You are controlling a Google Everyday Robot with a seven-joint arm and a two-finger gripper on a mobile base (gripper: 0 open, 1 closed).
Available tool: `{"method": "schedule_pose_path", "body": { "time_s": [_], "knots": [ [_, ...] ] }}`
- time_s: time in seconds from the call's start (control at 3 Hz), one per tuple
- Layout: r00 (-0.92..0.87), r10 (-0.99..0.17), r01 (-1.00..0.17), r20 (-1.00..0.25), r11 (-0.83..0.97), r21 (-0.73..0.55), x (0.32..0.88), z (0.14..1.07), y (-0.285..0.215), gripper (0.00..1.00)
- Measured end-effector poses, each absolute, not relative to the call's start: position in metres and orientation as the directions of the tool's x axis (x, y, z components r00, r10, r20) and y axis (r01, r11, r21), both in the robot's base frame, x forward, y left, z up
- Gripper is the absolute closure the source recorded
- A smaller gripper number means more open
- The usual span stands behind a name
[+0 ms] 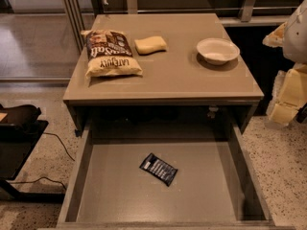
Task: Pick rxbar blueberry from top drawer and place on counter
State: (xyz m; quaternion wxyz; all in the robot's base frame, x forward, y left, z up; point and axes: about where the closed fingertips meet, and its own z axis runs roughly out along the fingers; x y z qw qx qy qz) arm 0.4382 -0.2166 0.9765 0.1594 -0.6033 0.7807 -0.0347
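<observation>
The rxbar blueberry is a small dark wrapper with white lettering. It lies flat and slightly tilted on the floor of the open top drawer, near the middle. The drawer is pulled out fully below the counter. My gripper is at the right edge of the camera view, beside the counter's right front corner. It is well above and to the right of the drawer, apart from the bar, and holds nothing that I can see.
On the counter lie a brown-and-cream chip bag at the left back, a yellow sponge in the middle back, and a white bowl at the right back. A black stand and cable are on the floor at left.
</observation>
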Motion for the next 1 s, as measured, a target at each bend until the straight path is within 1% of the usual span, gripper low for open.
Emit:
{"method": "schedule_pose_path", "body": {
  "time_s": [0.33,0.67,1.0],
  "knots": [
    [-0.215,-0.953,-0.929,-0.214,0.267,-0.255,0.437,0.978,-0.215,0.0],
    [-0.177,-0.944,-0.934,-0.28,0.25,-0.253,0.431,0.963,-0.205,0.0],
    [-0.122,-0.907,-0.948,-0.403,0.227,-0.224,0.419,0.92,-0.188,0.0]
  ]
}}
